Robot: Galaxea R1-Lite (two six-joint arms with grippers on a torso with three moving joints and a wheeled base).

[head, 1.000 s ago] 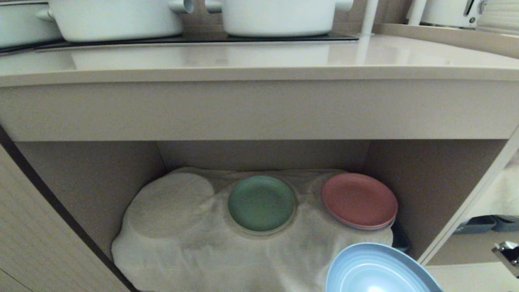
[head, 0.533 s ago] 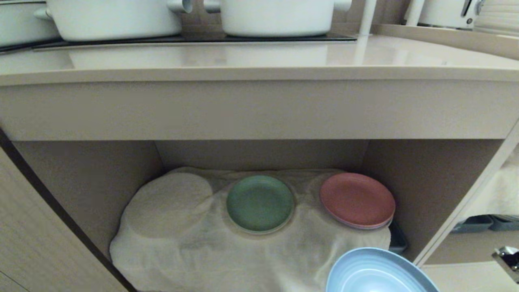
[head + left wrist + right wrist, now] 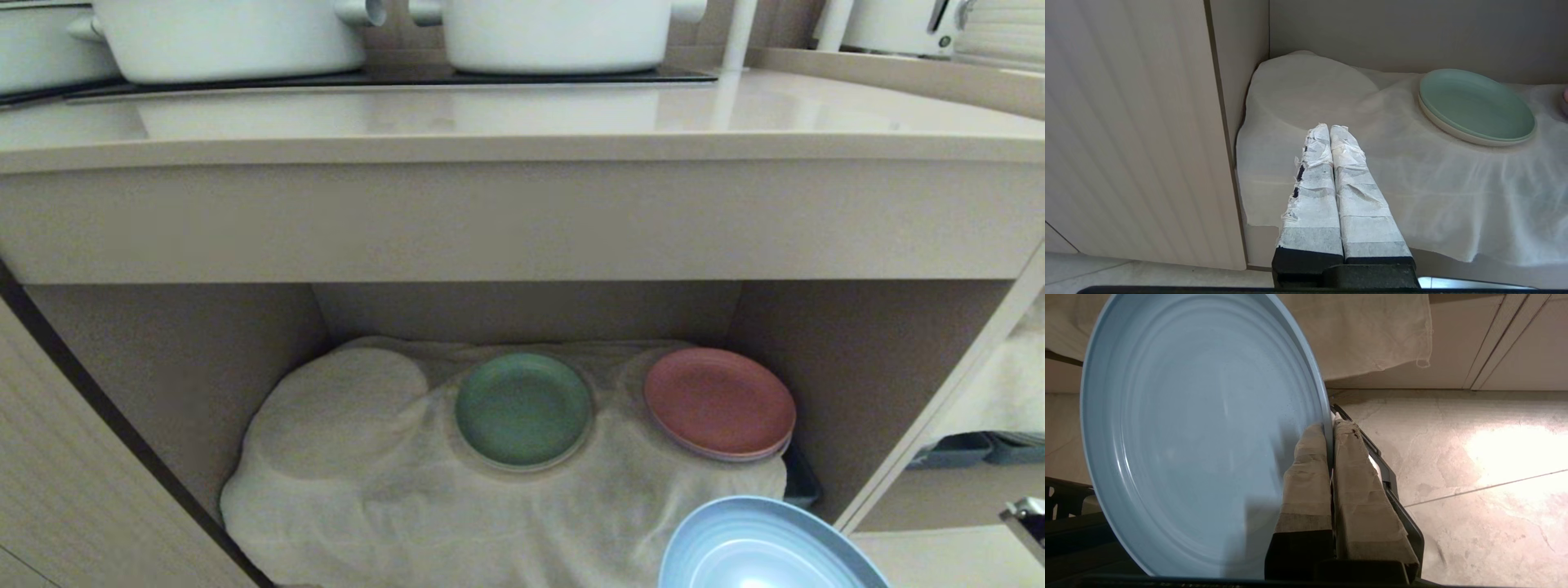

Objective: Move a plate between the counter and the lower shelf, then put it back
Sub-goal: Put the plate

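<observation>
head view: the counter (image 3: 522, 122) is seen above the lower shelf (image 3: 188, 359), which is lined with a white cloth (image 3: 392, 498). a green plate (image 3: 522, 408) and a pink plate (image 3: 718, 402) are laid on the cloth. the blue plate (image 3: 767, 547) is held in front of the shelf's right side, off the cloth.

left wrist view: the left gripper (image 3: 1330, 130) is shown with taped fingers pressed together, empty, before the cloth's left part.

right wrist view: the right gripper (image 3: 1329, 430) is clamped on the blue plate's rim, one finger on each face, above a tiled floor (image 3: 1474, 477).
</observation>
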